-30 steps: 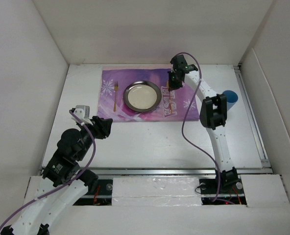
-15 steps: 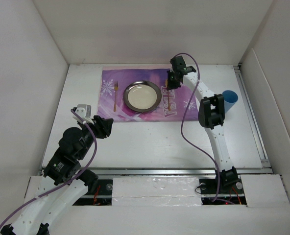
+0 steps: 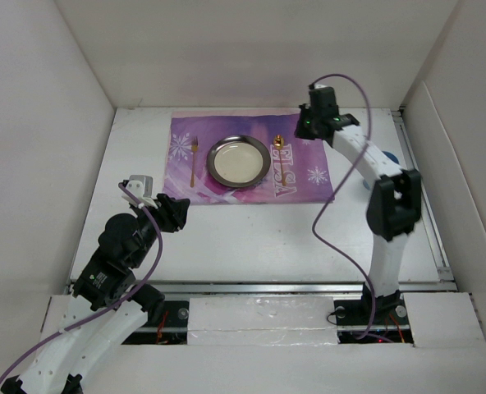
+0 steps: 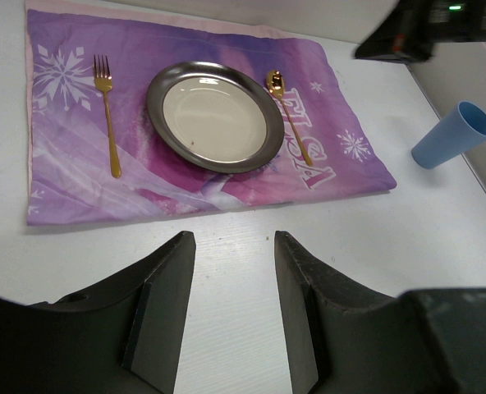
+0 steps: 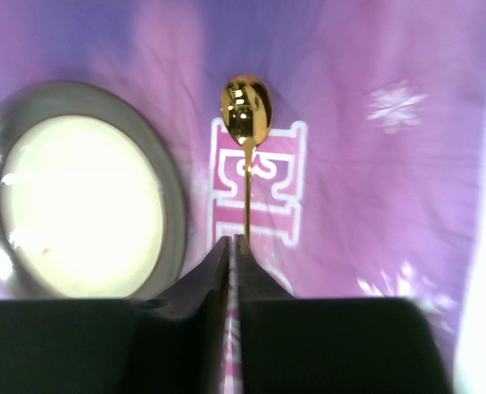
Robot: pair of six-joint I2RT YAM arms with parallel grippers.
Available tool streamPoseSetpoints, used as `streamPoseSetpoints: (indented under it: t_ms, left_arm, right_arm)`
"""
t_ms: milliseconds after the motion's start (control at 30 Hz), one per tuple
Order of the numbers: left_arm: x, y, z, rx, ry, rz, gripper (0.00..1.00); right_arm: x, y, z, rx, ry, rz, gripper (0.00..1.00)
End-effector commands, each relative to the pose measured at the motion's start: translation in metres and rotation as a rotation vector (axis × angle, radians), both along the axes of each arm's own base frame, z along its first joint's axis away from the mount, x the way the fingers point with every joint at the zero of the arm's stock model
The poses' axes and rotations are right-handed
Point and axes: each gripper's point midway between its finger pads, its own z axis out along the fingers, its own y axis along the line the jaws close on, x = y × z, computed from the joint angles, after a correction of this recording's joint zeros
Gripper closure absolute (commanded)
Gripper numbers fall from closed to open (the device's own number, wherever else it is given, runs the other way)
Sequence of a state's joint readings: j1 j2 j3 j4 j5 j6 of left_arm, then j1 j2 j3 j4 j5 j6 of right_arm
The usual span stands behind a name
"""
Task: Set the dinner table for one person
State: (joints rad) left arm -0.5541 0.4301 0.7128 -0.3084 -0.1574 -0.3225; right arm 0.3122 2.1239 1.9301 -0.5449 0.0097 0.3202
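Note:
The white dinner table (image 3: pixel 268 238) carries a purple placemat (image 3: pixel 309 164) at the back. On the mat lie a metal plate (image 3: pixel 238 160), a gold fork (image 3: pixel 193 160) to its left and a gold spoon (image 3: pixel 280 149) to its right. My right gripper (image 3: pixel 309 127) hovers above the mat's back right part, shut and empty. In the right wrist view the spoon (image 5: pixel 245 107) lies flat beyond my closed fingertips (image 5: pixel 231 240), beside the plate (image 5: pixel 79 205). My left gripper (image 3: pixel 177 212) is open and empty over bare table in front of the mat (image 4: pixel 231 238).
A blue cup (image 4: pixel 454 135) stands on the table right of the placemat (image 4: pixel 341 164); in the top view the right arm covers most of it. White walls enclose the table at the back and on both sides.
My right gripper has moved right, away from the spoon, which stays on the mat. The right arm has swung right over the blue cup. The left arm has not moved.

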Motion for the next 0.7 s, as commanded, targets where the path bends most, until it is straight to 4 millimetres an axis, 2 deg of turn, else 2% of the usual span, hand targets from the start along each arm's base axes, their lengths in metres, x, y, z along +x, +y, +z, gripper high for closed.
streamPoseSetpoints:
  t_ms: [0, 33, 67, 100, 133, 167, 200, 233, 333, 367, 400, 433, 533, 667]
  left_arm:
    - [0.002, -0.002, 0.010, -0.017, -0.038, -0.004, 0.60]
    - [0.002, -0.002, 0.009, -0.018, -0.034, -0.010, 0.60]
    - [0.001, -0.002, 0.009, -0.017, -0.033, -0.012, 0.60]
    - [0.000, -0.002, 0.010, -0.022, -0.039, -0.015, 0.60]
    - [-0.001, -0.004, 0.012, -0.025, -0.046, -0.026, 0.60]
    - [-0.001, -0.002, 0.015, -0.028, -0.057, -0.020, 0.60]
    - [-0.001, -0.002, 0.015, -0.028, -0.058, -0.020, 0.60]
    - [-0.002, -0.004, 0.014, -0.029, -0.054, -0.027, 0.60]
    - [-0.003, -0.008, 0.014, -0.030, -0.053, -0.050, 0.60]
    - [-0.003, -0.008, 0.015, -0.032, -0.059, -0.052, 0.60]
    - [-0.003, -0.008, 0.014, -0.030, -0.058, -0.052, 0.60]
    - [-0.003, -0.008, 0.013, -0.028, -0.054, -0.052, 0.60]
    - [-0.004, -0.010, 0.014, -0.032, -0.055, -0.064, 0.60]
    - [-0.004, -0.007, 0.013, -0.033, -0.055, -0.050, 0.60]
  right_arm:
    - [-0.016, -0.073, 0.112, 0.067, -0.336, -0.255, 1.00]
    - [-0.019, -0.089, 0.131, 0.098, -0.418, -0.298, 1.00]
    - [-0.027, -0.121, 0.134, 0.093, -0.437, -0.374, 1.00]
    - [-0.043, -0.146, 0.130, 0.076, -0.437, -0.452, 1.00]
    - [-0.050, -0.163, 0.123, 0.057, -0.410, -0.491, 0.91]
    - [-0.060, -0.197, 0.114, 0.038, -0.363, -0.569, 0.79]
    - [-0.060, -0.198, 0.114, 0.038, -0.363, -0.570, 0.78]
    - [-0.066, -0.205, 0.103, 0.018, -0.328, -0.581, 0.67]
    - [-0.075, -0.222, 0.094, -0.031, -0.304, -0.626, 0.51]
    - [-0.076, -0.231, 0.091, -0.051, -0.302, -0.647, 0.49]
    - [-0.078, -0.233, 0.086, -0.066, -0.285, -0.653, 0.49]
    - [-0.078, -0.246, 0.075, -0.080, -0.262, -0.681, 0.49]
    - [-0.073, -0.256, 0.056, -0.095, -0.206, -0.673, 0.49]
    - [-0.067, -0.260, 0.029, -0.127, -0.142, -0.684, 0.50]
